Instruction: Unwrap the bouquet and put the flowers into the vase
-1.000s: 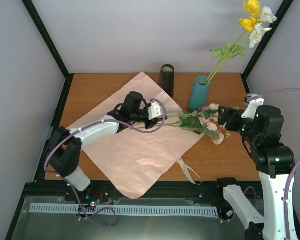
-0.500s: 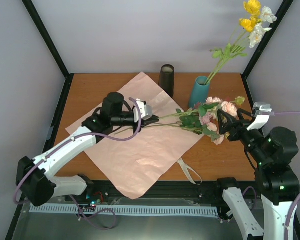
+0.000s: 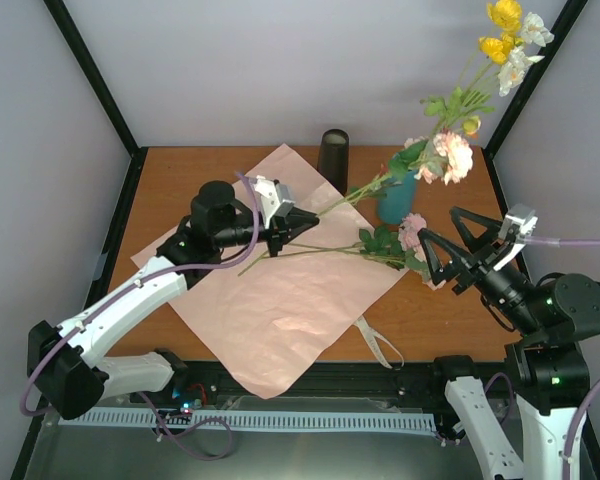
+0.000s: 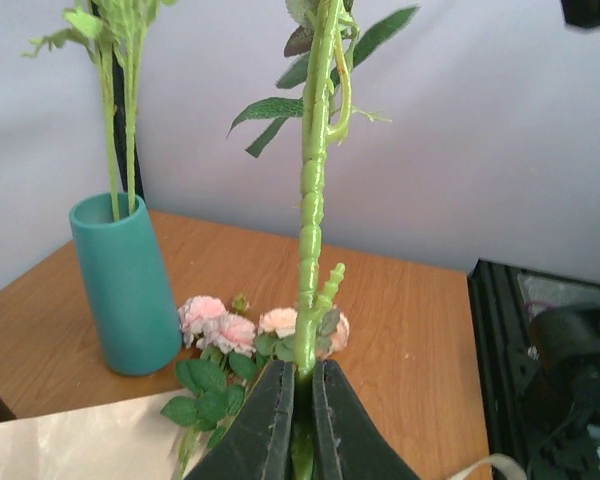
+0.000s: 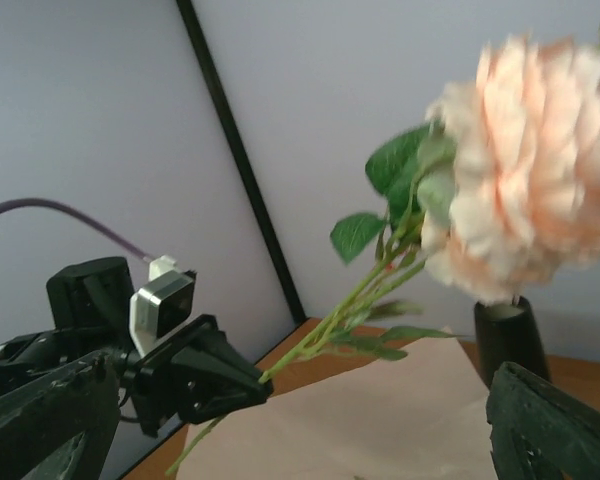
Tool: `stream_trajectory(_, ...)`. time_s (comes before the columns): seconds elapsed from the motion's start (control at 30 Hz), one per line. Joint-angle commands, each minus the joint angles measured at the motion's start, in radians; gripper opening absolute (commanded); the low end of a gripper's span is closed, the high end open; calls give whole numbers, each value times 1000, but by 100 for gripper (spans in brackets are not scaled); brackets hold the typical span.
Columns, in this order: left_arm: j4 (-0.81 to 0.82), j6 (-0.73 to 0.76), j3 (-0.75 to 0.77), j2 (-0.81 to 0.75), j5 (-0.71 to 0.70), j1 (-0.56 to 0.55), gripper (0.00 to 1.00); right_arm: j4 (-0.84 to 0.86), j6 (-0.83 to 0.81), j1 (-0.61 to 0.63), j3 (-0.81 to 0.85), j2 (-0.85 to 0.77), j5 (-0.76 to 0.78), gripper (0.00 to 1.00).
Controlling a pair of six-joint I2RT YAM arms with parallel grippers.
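My left gripper point(image 3: 298, 218) is shut on the lower stem point(image 4: 311, 210) of a peach-pink rose and holds it off the table. Its head point(image 3: 450, 155) hangs beside the top of the teal vase point(image 3: 393, 197). Yellow and white flowers point(image 3: 510, 30) stand in the vase point(image 4: 127, 285). The other pink flowers point(image 3: 405, 240) lie on the table by the corner of the pink paper point(image 3: 280, 290). Wide open and holding nothing, my right gripper point(image 3: 437, 222) sits just right of them. In the right wrist view, the rose head point(image 5: 530, 190) is close above the fingers point(image 5: 50, 420).
A dark cylinder point(image 3: 333, 158) stands at the back, left of the vase. The beige ribbon point(image 3: 380, 345) lies loose near the front edge, right of the paper. Black frame posts and grey walls close in the table.
My left gripper rose and swung the rose stem up, carrying its head from the table pile to the vase top. My right gripper opened wider and moved up.
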Motion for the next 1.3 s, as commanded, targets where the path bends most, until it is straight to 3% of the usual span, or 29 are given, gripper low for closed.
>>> stream_trajectory(0.0,132,-140,76,-12,-13,-10,3,71,13,4,-15,43,-110,97)
stream_trajectory(0.23,227,-257,135,23,18,-10,2,160,70,4,8,159,-123,88)
stream_trajectory(0.57,273,-311,259,120,68,-10,1,285,109,33,97,348,-130,74)
stream_trajectory(0.87,318,-353,323,193,102,-10,1,281,-12,299,238,530,17,65)
stream_trajectory(1.03,307,-332,328,192,96,-11,1,286,-36,375,303,628,92,52)
stream_trajectory(1.27,298,-310,321,194,102,-10,1,327,-35,406,322,672,121,23)
